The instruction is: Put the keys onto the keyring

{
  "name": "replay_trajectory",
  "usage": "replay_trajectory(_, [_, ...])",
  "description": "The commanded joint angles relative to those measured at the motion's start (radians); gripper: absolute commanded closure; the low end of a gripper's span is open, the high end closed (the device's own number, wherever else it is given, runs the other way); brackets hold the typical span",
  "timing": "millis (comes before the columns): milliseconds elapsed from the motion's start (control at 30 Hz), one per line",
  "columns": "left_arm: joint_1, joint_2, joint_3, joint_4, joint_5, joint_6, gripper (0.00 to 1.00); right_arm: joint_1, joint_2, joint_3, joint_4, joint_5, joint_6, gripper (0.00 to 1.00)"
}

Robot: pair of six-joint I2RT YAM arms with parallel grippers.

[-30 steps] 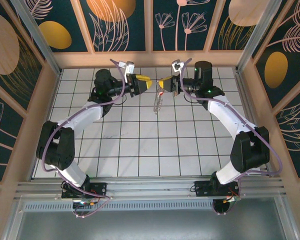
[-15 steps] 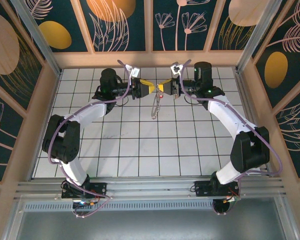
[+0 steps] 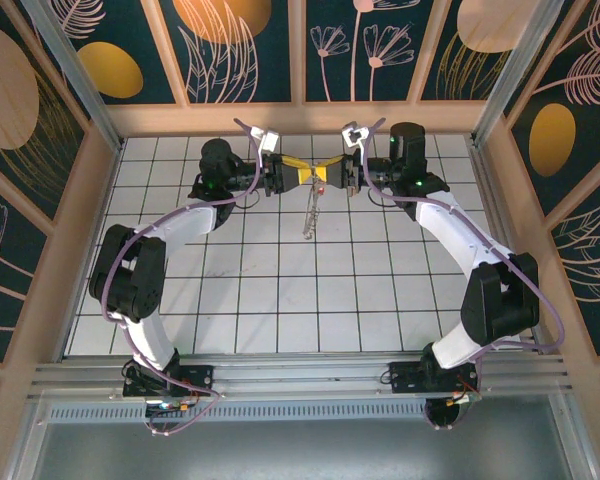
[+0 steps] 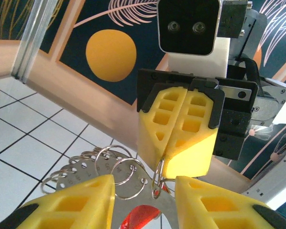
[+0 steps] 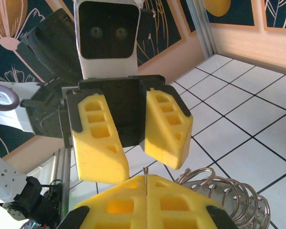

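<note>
High over the back of the table, my right gripper (image 3: 327, 176) (image 5: 145, 180) is shut on a thin wire ring of the keyring (image 4: 159, 172). The keyring (image 3: 309, 216) hangs below it as a perforated silver plate carrying several split rings (image 5: 214, 187). The red-headed key (image 3: 321, 187) (image 4: 140, 217) dangles at the held ring. My left gripper (image 3: 302, 172) (image 4: 145, 181) faces the right one almost tip to tip. It is open, its yellow fingers (image 4: 76, 202) standing just short of the held ring without pinching it. The key's blade is hidden.
The white tiled floor (image 3: 280, 290) lies below both arms. Wooden walls with painted panels (image 3: 300, 118) stand close behind the grippers. A metal rail (image 3: 310, 380) runs along the near edge by the arm bases.
My left gripper has travelled right and closed the gap to the right gripper, its fingers now close to the held ring. The right gripper has held still, shut on the ring.
</note>
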Motion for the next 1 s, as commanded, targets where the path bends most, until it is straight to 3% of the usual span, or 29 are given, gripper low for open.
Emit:
replay_trajectory(0, [-0.019,0.017,0.017,0.07,0.033,-0.025,0.63,-0.004,-0.024,-0.005,0.07,-0.041,0.016,1.0])
replay_trajectory(267, [-0.037,0.019,0.023,0.086,0.031,-0.033,0.72,-0.005,-0.021,-0.01,0.077,-0.041,0.02,1.0])
replay_trajectory(533, [-0.038,-0.001,0.006,0.118,0.017,-0.036,0.69,-0.007,-0.024,-0.017,0.064,-0.037,0.011,1.0])
replay_trajectory(967, [-0.04,0.0,-0.004,0.147,0.055,-0.043,0.9,-0.009,-0.019,-0.015,0.075,-0.029,0.024,1.0])
